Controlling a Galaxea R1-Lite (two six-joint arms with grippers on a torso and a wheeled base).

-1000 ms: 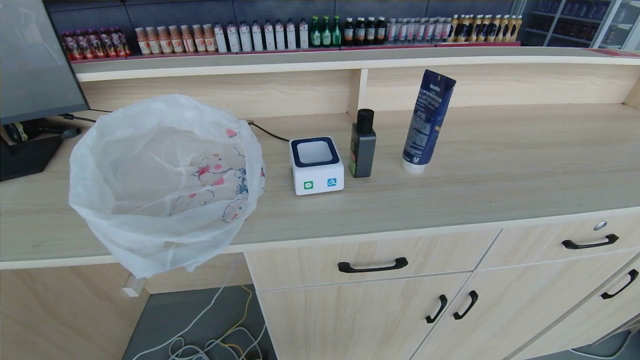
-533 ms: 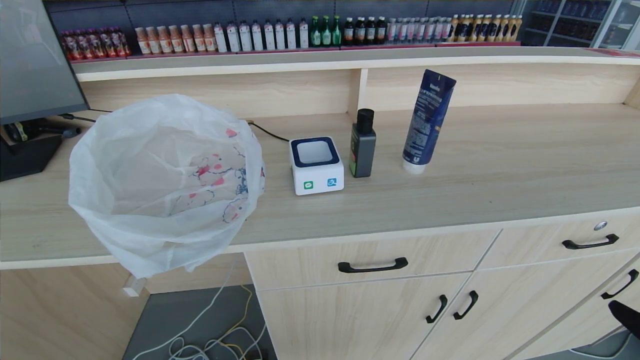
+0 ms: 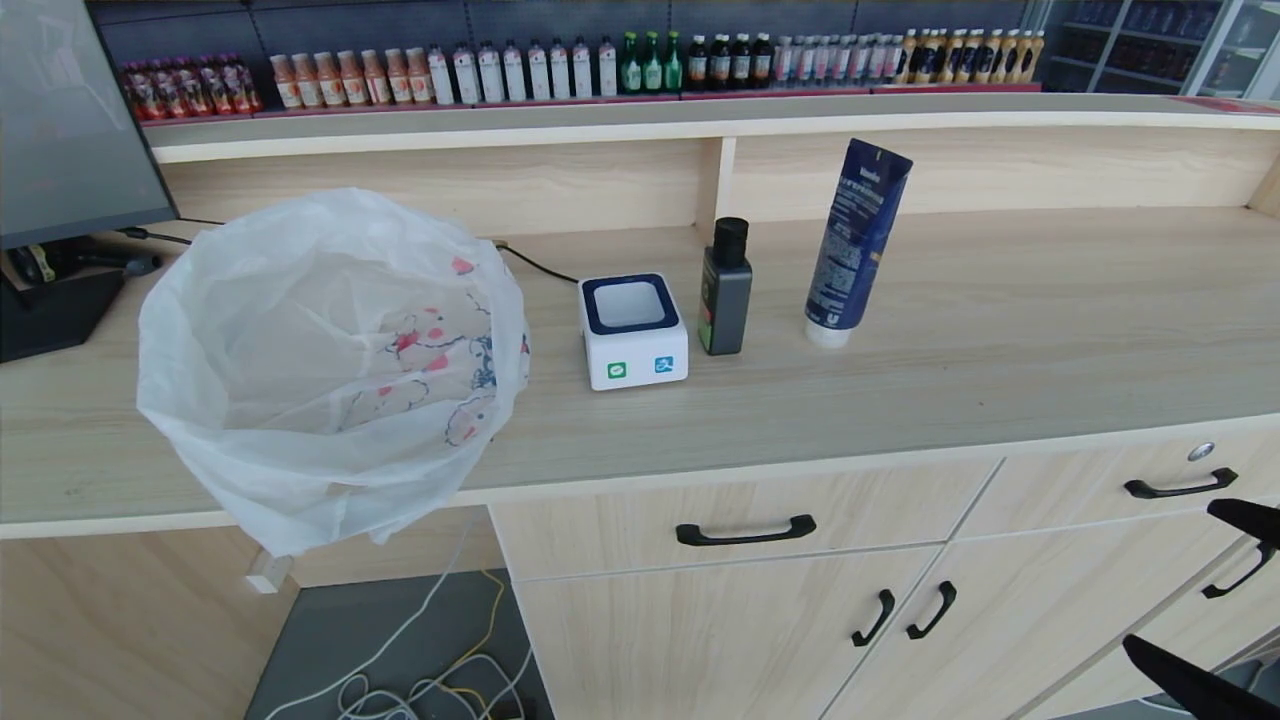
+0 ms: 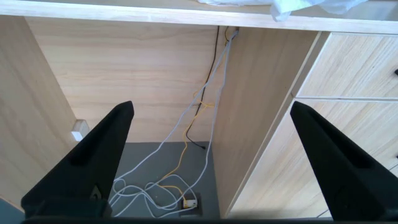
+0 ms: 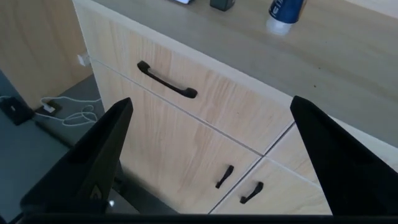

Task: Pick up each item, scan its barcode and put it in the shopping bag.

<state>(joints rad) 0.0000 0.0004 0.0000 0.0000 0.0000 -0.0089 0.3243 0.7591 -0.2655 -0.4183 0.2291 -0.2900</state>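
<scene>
Bottle, dark with a black cap, stands upright on the counter just beside the white scanner. The blue tube stands cap-down near it. Both are well apart from the right gripper, which is low before the drawers with its fingers spread wide. The left gripper, also spread, hangs below counter level. A second right finger has come into the head view since half a second ago.

Bag L of scanner; bottle, then tube R, on counter.

Left pincer gapes wide — cables on floor below.
</scene>
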